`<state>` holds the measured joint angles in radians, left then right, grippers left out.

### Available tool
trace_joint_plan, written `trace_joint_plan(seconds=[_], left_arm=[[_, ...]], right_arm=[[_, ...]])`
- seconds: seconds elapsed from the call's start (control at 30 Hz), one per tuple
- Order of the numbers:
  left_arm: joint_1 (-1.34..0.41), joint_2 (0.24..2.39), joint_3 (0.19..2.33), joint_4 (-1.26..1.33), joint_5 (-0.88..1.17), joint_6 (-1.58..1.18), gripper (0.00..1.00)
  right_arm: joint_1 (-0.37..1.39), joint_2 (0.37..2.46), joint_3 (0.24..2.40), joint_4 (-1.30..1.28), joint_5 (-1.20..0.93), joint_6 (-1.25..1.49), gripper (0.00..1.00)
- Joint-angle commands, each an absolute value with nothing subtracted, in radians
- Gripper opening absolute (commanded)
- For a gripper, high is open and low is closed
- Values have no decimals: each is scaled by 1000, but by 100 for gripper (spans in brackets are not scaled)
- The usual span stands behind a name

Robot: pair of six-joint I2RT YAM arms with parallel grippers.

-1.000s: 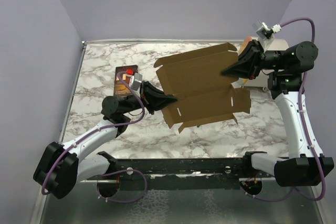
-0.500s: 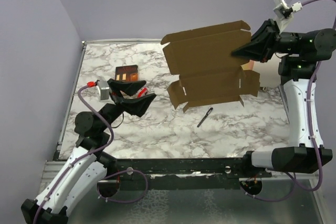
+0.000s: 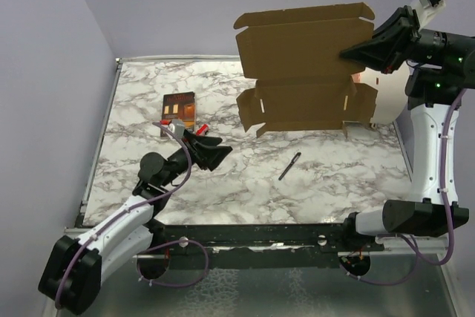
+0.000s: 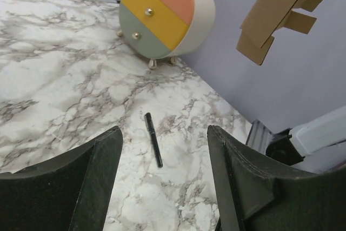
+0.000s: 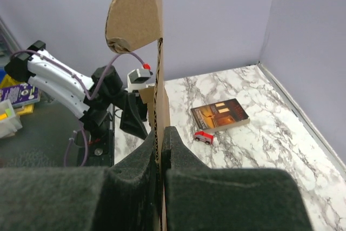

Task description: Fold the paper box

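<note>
The left pincer [image 3: 210, 150] hovers low over the tabletop [image 3: 133, 109], jaws wide and empty (probably ready to take a flap). Past a pen [image 3: 290, 166], the box [image 3: 304, 72] hangs upright, unfolded, well above the tabletop. The right pincer [image 3: 356, 53] clamps its right edge, likely to free the flaps.

Open room separates the hanging paper box [image 3: 304, 50] from the table [image 3: 245, 180], where a pen [image 3: 290, 166] lies.
</note>
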<state>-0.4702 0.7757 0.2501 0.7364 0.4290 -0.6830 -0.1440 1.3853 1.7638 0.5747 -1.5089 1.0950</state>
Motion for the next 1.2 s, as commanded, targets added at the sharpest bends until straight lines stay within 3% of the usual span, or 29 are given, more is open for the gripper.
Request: trace_joint_plan(seconds=[0.0, 0.33, 0.63, 0.83, 1.17], left_arm=[[-473, 911, 255, 1189, 532, -780, 66], [-506, 1127, 290, 1572, 580, -892, 67], [-523, 1200, 319, 1581, 549, -898, 67], [-524, 1263, 356, 1601, 548, -929, 51], [-528, 1305, 382, 1634, 549, -951, 48]], right_arm=[[-147, 1371, 1721, 687, -1402, 1234, 1], [-149, 1365, 1687, 722, -1354, 1311, 1], [-149, 1367, 1678, 747, -1348, 1328, 1], [-149, 1362, 1668, 749, -1350, 1331, 1], [-149, 1353, 1651, 756, -1351, 1335, 1]])
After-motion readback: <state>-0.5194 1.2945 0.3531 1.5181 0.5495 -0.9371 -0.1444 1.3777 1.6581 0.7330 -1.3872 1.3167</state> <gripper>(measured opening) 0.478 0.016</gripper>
